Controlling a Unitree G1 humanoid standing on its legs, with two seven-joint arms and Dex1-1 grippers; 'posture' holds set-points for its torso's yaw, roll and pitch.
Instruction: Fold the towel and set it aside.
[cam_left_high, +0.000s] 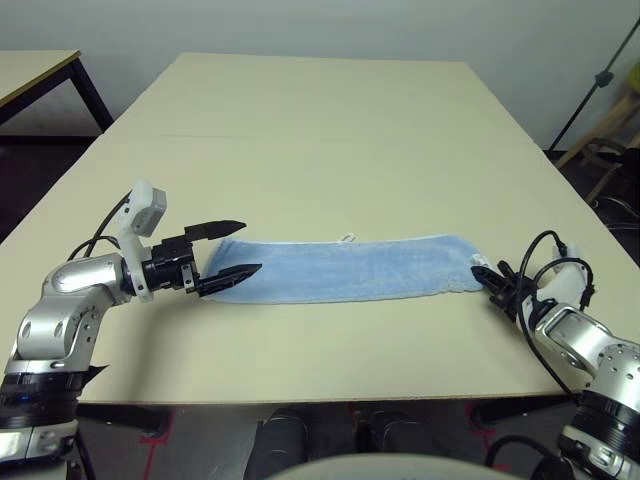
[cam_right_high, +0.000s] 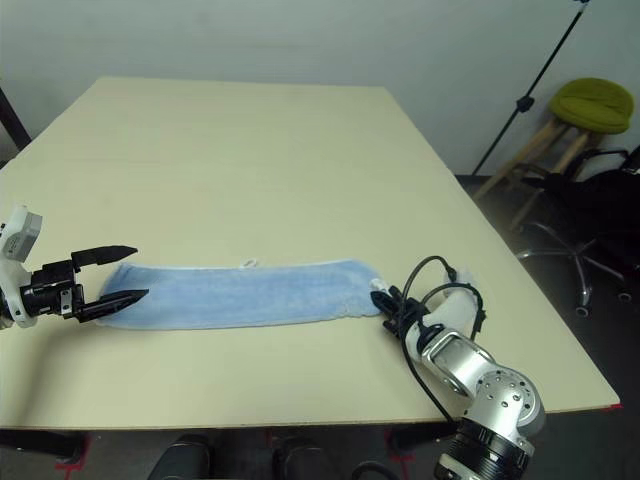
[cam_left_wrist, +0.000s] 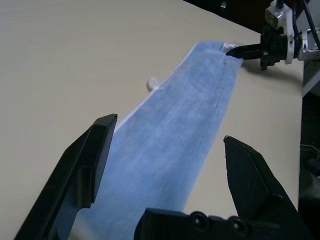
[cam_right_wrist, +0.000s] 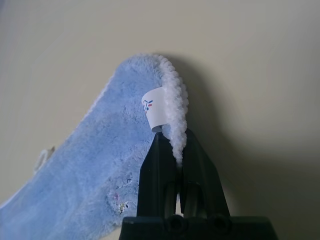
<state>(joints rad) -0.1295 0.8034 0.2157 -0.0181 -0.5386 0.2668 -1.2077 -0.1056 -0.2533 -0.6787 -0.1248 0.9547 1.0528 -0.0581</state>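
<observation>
From the left eye view, the towel (cam_left_high: 345, 272) lies on the pale counter (cam_left_high: 320, 130) as a long light-blue strip, stretched sideways near the edge closest to the robot. A small white loop (cam_left_high: 347, 238) pokes out from its far long side. Over the strip's left end is the left gripper (cam_left_high: 245, 247), its two black fingers spread wide — one past the far edge, the other above the cloth. At the opposite end the right gripper (cam_left_high: 482, 275) has hold of the towel beside the white label (cam_left_high: 479, 260).

The right eye view gives the same scene, plus a stool (cam_right_high: 592, 105) with a green seat standing on the floor beyond the counter's right side.

In the left wrist view, the left gripper's fingers stand well apart with nothing pinched between them, and the towel runs away from them toward the right gripper.

In the right wrist view, the right gripper's fingers are pressed together on the towel's thick white edging (cam_right_wrist: 175, 107) — right by the label, which carries a small red and blue print. The cloth's end curls up a little there, throwing a soft shadow on the counter.
</observation>
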